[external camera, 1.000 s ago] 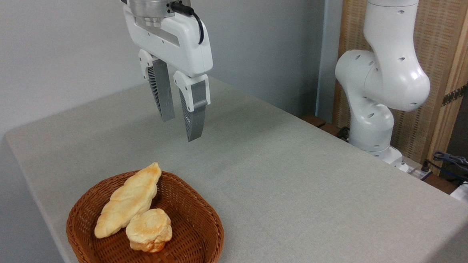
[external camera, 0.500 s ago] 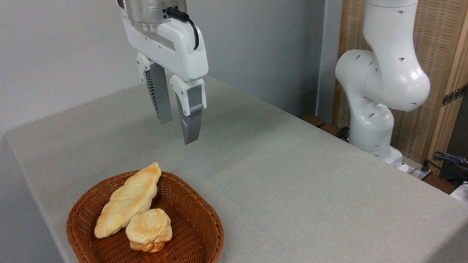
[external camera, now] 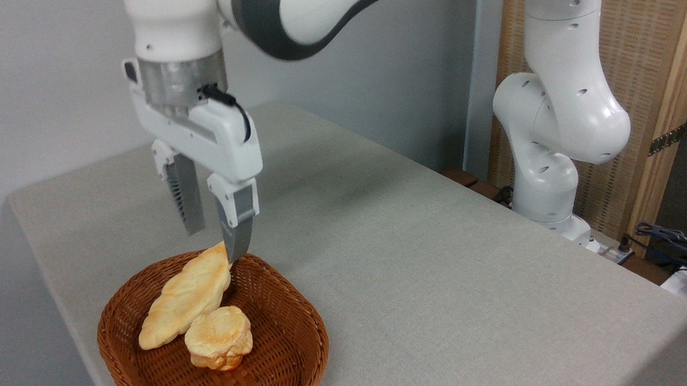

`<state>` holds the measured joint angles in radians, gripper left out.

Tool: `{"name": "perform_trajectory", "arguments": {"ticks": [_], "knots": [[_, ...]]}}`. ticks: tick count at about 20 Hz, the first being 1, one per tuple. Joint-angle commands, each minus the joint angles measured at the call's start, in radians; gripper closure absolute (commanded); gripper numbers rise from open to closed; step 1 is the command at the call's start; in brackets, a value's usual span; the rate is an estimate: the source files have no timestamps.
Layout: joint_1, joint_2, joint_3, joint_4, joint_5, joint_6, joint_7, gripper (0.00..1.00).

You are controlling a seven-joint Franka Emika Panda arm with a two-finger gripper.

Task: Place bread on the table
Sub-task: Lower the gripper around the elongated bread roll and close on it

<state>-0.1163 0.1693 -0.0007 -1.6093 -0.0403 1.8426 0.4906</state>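
Observation:
The bread [external camera: 186,296], a long braided golden loaf, lies slanted in a brown wicker basket [external camera: 288,355] at the near left of the table [external camera: 433,268]. My gripper [external camera: 216,242] hangs open just above the loaf's far tip, fingers pointing down, nothing between them. The right fingertip [external camera: 237,251] overlaps the loaf's tip and the basket's far rim in the picture; whether it touches cannot be told. The left finger [external camera: 187,199] is higher and behind.
A small round bun [external camera: 219,336] rests against the loaf's near end inside the basket. The arm's white base [external camera: 548,162] stands at the table's far right edge. Cables [external camera: 670,236] lie off the table at the right. A wall runs behind.
The gripper has dropped and moved left toward the camera, from well above the table to just over the loaf's far tip. It stays open. Bread, bun and basket have not moved.

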Motion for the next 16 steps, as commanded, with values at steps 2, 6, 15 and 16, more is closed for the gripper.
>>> {"name": "perform_trajectory", "arguments": {"ticks": [2, 6, 15, 16], "knots": [[0.0, 0.036, -0.001, -0.018, -0.093, 0.05, -0.167, 0.0], [0.003, 0.045, -0.001, -0.061, -0.191, 0.131, -0.214, 0.0], [0.003, 0.061, -0.001, -0.115, -0.184, 0.22, -0.21, 0.0], [0.003, 0.064, -0.002, -0.125, -0.185, 0.24, -0.211, 0.0]]}}
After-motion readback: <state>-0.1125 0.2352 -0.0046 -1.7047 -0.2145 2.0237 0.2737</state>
